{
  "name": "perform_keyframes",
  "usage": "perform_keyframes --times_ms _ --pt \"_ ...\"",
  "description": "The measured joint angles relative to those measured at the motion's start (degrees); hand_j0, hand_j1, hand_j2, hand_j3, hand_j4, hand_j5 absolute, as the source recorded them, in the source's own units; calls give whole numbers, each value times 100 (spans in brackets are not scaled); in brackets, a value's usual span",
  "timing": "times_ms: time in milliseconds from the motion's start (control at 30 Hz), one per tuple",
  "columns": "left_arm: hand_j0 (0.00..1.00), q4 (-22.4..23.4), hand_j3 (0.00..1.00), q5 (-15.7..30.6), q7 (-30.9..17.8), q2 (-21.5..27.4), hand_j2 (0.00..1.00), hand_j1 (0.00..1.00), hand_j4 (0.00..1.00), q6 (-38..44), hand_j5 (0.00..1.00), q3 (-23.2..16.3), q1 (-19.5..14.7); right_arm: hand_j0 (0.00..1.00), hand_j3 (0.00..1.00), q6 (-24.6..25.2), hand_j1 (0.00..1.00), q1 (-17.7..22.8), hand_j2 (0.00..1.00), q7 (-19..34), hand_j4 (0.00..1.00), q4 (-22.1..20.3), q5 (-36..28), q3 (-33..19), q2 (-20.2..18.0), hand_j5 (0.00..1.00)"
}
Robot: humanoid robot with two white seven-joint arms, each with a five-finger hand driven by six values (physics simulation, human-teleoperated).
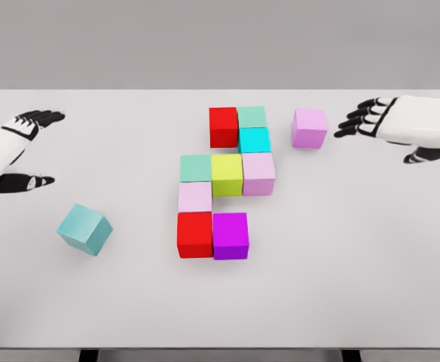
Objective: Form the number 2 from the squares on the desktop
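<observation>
On the white tabletop point(355, 286) nine cubes stand together in the middle. The far row has a red cube point(223, 127) and a green cube point(252, 117), with a cyan cube point(255, 140) just in front of the green one. The middle row reads, from left to right, a mint cube point(195, 167), a yellow-green cube point(227, 174) and a pink cube point(258, 173). A pale pink cube point(195, 197) sits under the mint one. The near row has a second red cube point(194, 234) and a purple cube point(230, 235).

A lilac cube point(310, 128) stands alone to the right of the group. A teal cube point(84, 229) lies tilted, well apart at the near left.

The left hand point(20, 154) hovers at the left edge, fingers spread, holding nothing. The right hand point(386, 121) is near the lilac cube, fingers relaxed and empty.

No cube shows any writing.
</observation>
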Motion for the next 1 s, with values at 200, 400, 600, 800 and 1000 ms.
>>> perform_keyframes --times_ms 200,400,600,800,1000 --pt "100 64 100 -20 -19 9 100 100 100 -4 100 8 61 100 100 583 100 0 100 12 100 -194 -422 -313 128 100" --pt "100 18 100 291 -588 406 100 100 100 -4 100 326 114 100 100 2898 100 -879 100 11 100 1398 -2646 -259 1437 100" --pt "100 -3 100 1900 -2377 1264 100 100 100 -11 100 97 79 100 100 3278 100 -932 100 12 100 2318 -2853 416 2160 100" --pt "100 -188 100 2983 -2857 1908 100 100 100 -15 100 -412 79 100 100 3276 100 -1020 100 12 100 3093 -2674 704 2620 100" --pt "100 -436 100 3512 -2921 1970 100 100 100 -15 100 -827 79 100 100 3202 100 -1301 100 12 100 3944 -2192 942 3085 100"
